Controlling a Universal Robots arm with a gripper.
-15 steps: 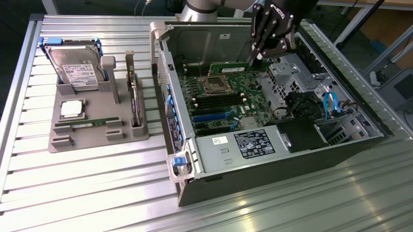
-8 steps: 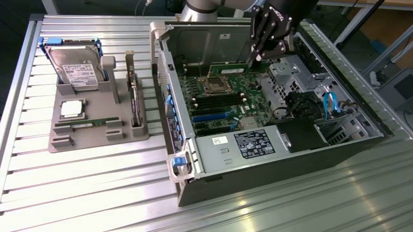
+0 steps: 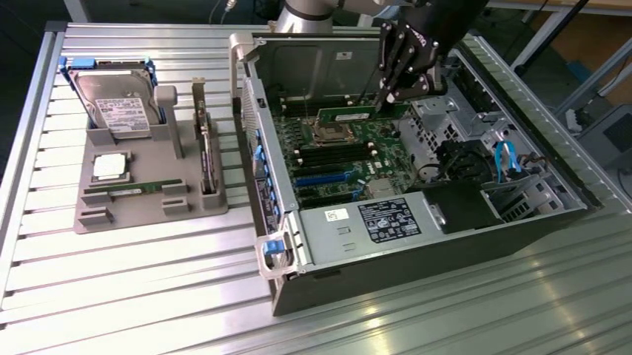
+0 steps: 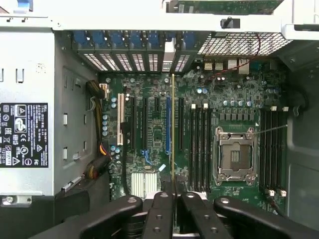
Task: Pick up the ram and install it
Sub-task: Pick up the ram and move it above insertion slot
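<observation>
The ram (image 3: 348, 116) is a long, thin green stick held level above the motherboard (image 3: 341, 159) inside the open computer case (image 3: 415, 229). My gripper (image 3: 392, 97) is shut on its end at the exterior view's right. In the wrist view the ram (image 4: 172, 129) appears edge-on as a thin line running out from between my fingertips (image 4: 163, 199). It hangs over the board between the blue expansion slot (image 4: 167, 124) and the black memory slots (image 4: 199, 144). A second ram stick (image 3: 133, 190) lies in the grey holder tray (image 3: 148, 214) at the exterior view's left.
The tray also carries a hard drive (image 3: 117, 103), a square silver processor (image 3: 109, 167) and an upright card with a bracket (image 3: 204, 148). The processor socket (image 4: 234, 154) stands open, with more memory slots (image 4: 271, 149) beyond it. The case walls, power supply (image 3: 380, 218) and drive cage (image 3: 464, 159) hem the board in.
</observation>
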